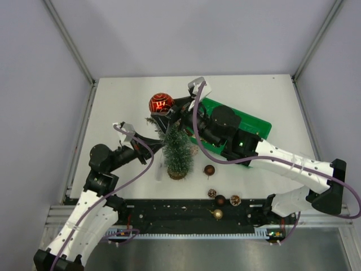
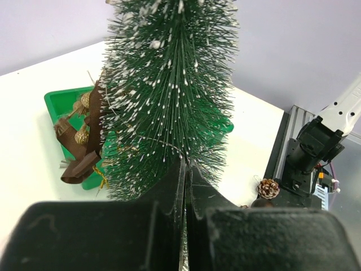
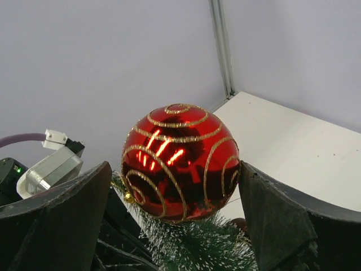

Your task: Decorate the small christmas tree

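- Mid-table, the small christmas tree [image 1: 178,151] stands upright on its wooden disc, just left of the green tray [image 1: 256,123].
- On the treetop sits a red ball with gold swirls [image 3: 180,164]. The right gripper [image 3: 174,166] has its jaws spread wide to either side of the ball, with a gap showing at one finger.
- Left gripper [image 2: 184,165]: jaws pressed together, tips in the tree's bristles. Can't tell if any bristles are pinched.
- Green tray, partly hidden under the right arm, holds a brown ribbon [image 2: 79,147] and small gold ornaments [image 2: 84,101]. One ribbon end hangs over the rim.
- Loose on the table, near-right of the tree: brown ball [image 1: 209,170], pine cone [image 1: 212,193], second brown ball [image 1: 220,200], second pine cone [image 1: 235,200], gold ball [image 1: 217,214] at the near rail.
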